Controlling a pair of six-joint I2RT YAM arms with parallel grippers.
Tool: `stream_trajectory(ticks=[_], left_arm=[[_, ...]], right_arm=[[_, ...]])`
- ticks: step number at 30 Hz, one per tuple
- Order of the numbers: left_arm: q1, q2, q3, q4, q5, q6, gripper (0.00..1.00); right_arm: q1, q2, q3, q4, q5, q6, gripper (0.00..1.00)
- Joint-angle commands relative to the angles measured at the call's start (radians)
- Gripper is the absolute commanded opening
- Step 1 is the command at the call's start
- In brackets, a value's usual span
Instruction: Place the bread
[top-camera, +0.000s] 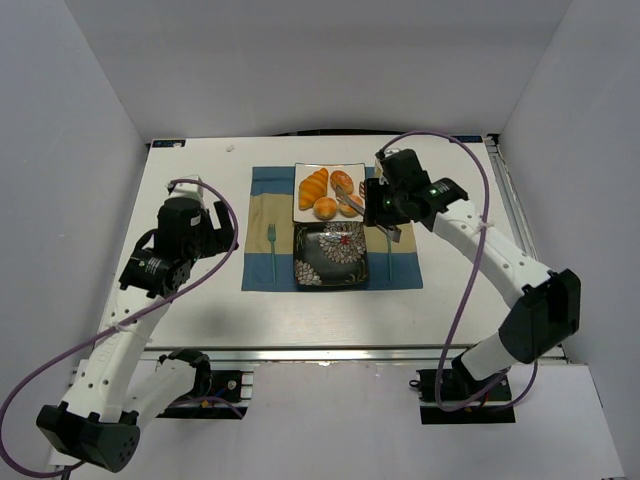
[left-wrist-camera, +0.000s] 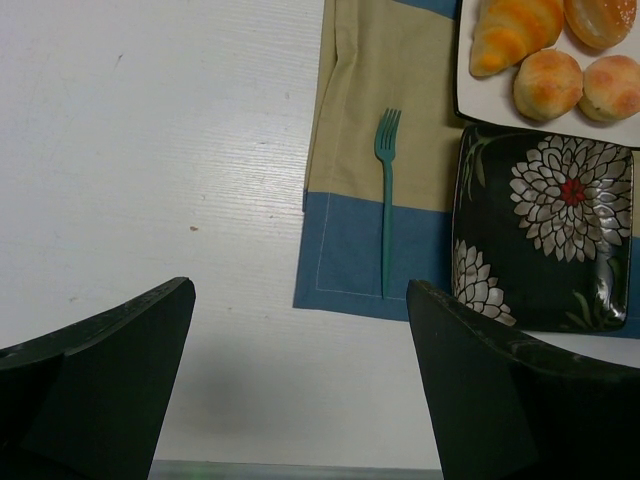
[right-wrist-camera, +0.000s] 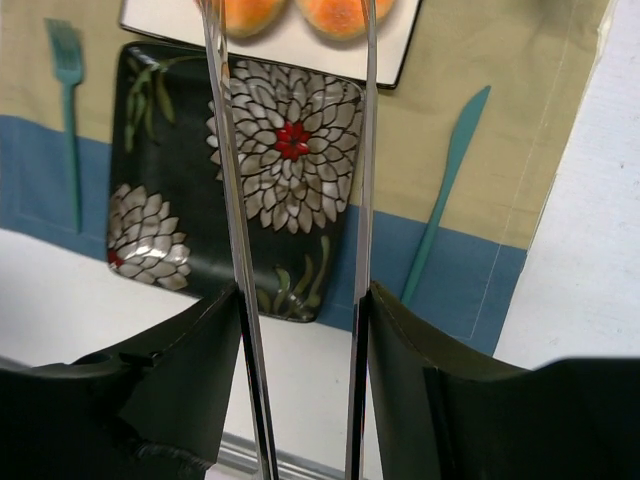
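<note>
Two small round golden buns (top-camera: 325, 208) (top-camera: 349, 208) lie side by side on the near edge of a white plate (top-camera: 302, 172), next to a long croissant (top-camera: 313, 187) and a browner oval roll (top-camera: 343, 181). They also show in the left wrist view (left-wrist-camera: 547, 85) (left-wrist-camera: 612, 87) and at the top edge of the right wrist view (right-wrist-camera: 250, 12) (right-wrist-camera: 340, 12). My right gripper (right-wrist-camera: 300, 300) is shut on metal tongs (right-wrist-camera: 224, 150), whose spread arms reach over the buns; the tips are over the white plate. My left gripper (left-wrist-camera: 300, 300) is open and empty over bare table to the left.
A black floral plate (top-camera: 333, 255) sits just in front of the white plate on a blue and tan placemat (top-camera: 262, 215). A teal fork (top-camera: 271, 248) lies on its left, a teal knife (top-camera: 389, 250) on its right. White walls enclose the table.
</note>
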Motion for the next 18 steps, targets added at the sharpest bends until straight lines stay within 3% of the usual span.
stream_trajectory(ticks=[1,18], left_arm=[[0.000,0.000,0.009,0.014,0.010,-0.006,0.98],[0.000,0.031,0.006,0.011,0.010,0.024,0.98]], right_arm=[[-0.001,0.031,0.021,0.080,0.053,-0.018,0.56],[-0.002,0.231,0.062,0.108,0.090,-0.046,0.57]])
